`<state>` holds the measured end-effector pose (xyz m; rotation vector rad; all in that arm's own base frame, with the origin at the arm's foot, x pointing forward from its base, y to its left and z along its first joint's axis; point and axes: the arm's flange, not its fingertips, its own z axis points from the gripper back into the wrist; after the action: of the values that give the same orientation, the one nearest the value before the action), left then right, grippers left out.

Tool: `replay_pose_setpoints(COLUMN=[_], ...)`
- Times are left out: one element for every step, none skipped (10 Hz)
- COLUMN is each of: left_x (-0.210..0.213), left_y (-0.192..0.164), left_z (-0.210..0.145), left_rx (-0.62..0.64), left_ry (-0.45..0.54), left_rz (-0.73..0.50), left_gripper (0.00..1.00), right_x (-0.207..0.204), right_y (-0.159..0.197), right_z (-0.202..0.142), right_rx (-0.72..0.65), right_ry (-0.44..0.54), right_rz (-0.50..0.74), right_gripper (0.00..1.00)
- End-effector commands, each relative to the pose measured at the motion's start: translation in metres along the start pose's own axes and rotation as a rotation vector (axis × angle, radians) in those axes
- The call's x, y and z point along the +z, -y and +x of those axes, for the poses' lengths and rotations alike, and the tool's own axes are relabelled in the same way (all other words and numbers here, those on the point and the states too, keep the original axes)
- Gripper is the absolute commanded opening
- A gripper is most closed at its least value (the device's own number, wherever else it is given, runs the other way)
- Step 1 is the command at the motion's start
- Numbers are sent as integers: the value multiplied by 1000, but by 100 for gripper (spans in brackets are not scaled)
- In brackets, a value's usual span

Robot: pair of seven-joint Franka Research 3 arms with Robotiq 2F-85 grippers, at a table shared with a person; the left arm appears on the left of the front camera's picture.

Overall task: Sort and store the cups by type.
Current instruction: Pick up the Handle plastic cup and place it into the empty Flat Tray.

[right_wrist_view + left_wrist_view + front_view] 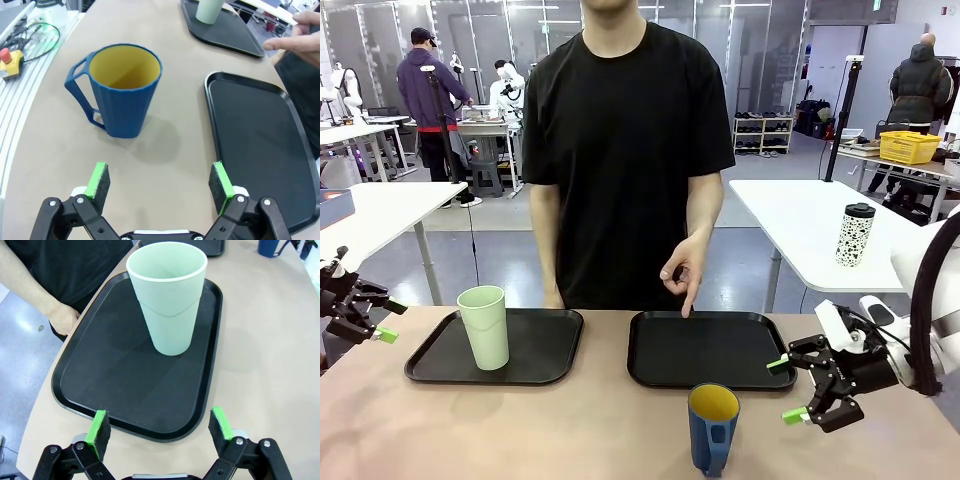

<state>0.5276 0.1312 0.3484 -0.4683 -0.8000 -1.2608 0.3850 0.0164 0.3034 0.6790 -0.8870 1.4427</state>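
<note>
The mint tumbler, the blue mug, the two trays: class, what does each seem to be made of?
Mint tumbler: likely matte plastic; even colour, thin rim, moulded step line. Blue mug: probably plastic too; fine ribs, thin open handle. Trays: black, seemingly plastic; dull sheen, raised rounded rim.

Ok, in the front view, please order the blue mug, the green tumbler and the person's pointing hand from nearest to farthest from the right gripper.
1. Blue mug, on the table just beside the right gripper.
2. The person's pointing hand, at the far edge of the right tray.
3. Green tumbler, standing on the left tray, across the table.
</note>
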Motion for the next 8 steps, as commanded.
replay_pose_setpoints(left_x=[1, 1, 1, 1, 1, 1, 1, 1], left_y=[-4, -4, -4, -4, -4, -4, -4, -4], left_z=[-1, -1, -1, -1, -1, -1, -1, -1], left_rx=[-19, -19, -19, -19, -19, -19, -19, -19], left_ry=[28, 28, 28, 28, 28, 28, 28, 28], left_rz=[3, 3, 3, 3, 3, 3, 3, 3], left_gripper=[100, 100, 100, 100, 100, 100, 100, 100], right_x=[-12, -15, -20, -22, -26, -30, -34, -36], right_y=[5, 4, 4, 5, 6, 6, 4, 2], right_z=[-8, -12, -19, -28, -37, -45, -50, -52], right_rx=[15, 25, 31, 26, 25, 17, 18, 20], right_ry=[93, 156, 218, 257, 296, 310, 313, 336], right_rz=[54, 61, 68, 58, 51, 53, 51, 59], right_gripper=[100, 100, 100, 100, 100, 100, 100, 100])
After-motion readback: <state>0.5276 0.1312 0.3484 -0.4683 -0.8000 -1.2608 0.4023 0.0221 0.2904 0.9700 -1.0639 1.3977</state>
